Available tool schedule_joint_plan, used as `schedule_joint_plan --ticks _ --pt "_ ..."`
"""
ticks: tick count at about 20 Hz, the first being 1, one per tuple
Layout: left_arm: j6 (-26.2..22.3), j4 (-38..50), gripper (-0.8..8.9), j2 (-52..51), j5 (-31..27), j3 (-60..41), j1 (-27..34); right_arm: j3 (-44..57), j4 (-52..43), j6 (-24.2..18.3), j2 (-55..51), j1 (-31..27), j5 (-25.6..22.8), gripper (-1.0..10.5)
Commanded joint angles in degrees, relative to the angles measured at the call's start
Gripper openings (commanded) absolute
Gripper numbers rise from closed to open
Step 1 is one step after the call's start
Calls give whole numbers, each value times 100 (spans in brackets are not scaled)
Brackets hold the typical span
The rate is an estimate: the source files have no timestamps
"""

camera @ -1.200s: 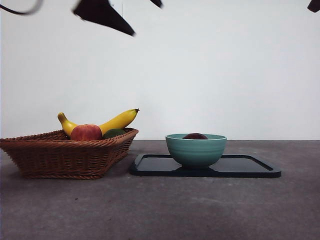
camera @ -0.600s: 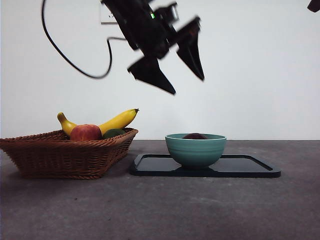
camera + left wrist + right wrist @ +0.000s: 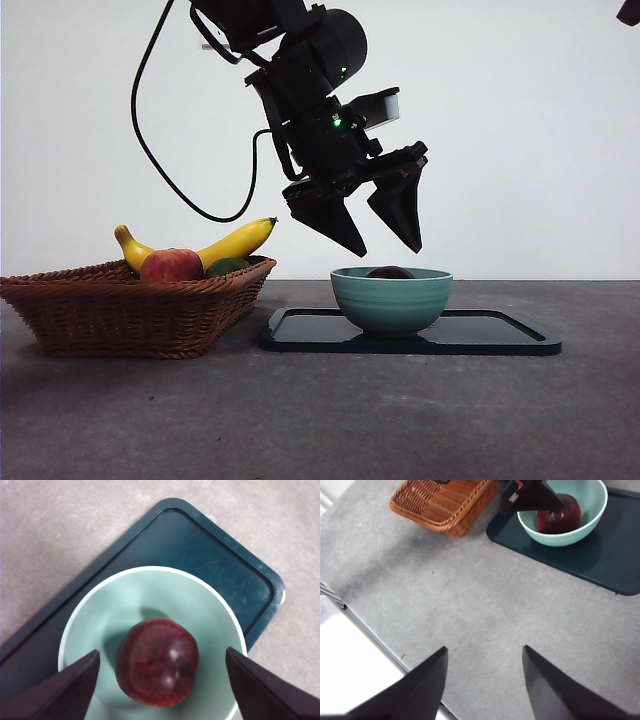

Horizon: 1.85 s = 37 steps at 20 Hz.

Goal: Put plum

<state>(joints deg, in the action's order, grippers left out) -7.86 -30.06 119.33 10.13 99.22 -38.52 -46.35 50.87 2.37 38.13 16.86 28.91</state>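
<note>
The dark maroon plum [image 3: 157,662] lies inside the teal bowl [image 3: 100,610], which stands on the dark tray [image 3: 210,550]. From the front only the plum's top [image 3: 390,272] shows over the bowl's rim [image 3: 391,300]. My left gripper [image 3: 384,243] hangs open just above the bowl, its jaws spread to either side of the plum and holding nothing. In the right wrist view the plum [image 3: 560,516] and bowl [image 3: 580,527] appear far off. My right gripper [image 3: 485,680] is open and empty, high above bare table.
A wicker basket [image 3: 130,310] stands left of the tray [image 3: 500,335], holding a banana [image 3: 225,243], a red-and-yellow round fruit [image 3: 172,265] and a small green fruit [image 3: 228,266]. The table's near edge [image 3: 375,640] shows in the right wrist view.
The left arm has come down from the top of the front view to just above the bowl, its jaws open. The plum, bowl and basket have not moved.
</note>
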Motion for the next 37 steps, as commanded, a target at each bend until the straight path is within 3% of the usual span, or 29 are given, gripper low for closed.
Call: schedule_joint_plan --ticks 1,18,25,37 --pt "-118 168 404 173 -24 166 -61 -52 -17 0 33 31 20 238" --pt "-411 160 400 553 -26 166 -157 -52 -48 -7 33 31 -2 239" --pt "-413 127 269 553 -28 166 -168 -52 -129 -4 33 31 -2 238" --pt "-199 -87 270 142 -26 638 -63 -52 -127 -7 33 28 -44 238"
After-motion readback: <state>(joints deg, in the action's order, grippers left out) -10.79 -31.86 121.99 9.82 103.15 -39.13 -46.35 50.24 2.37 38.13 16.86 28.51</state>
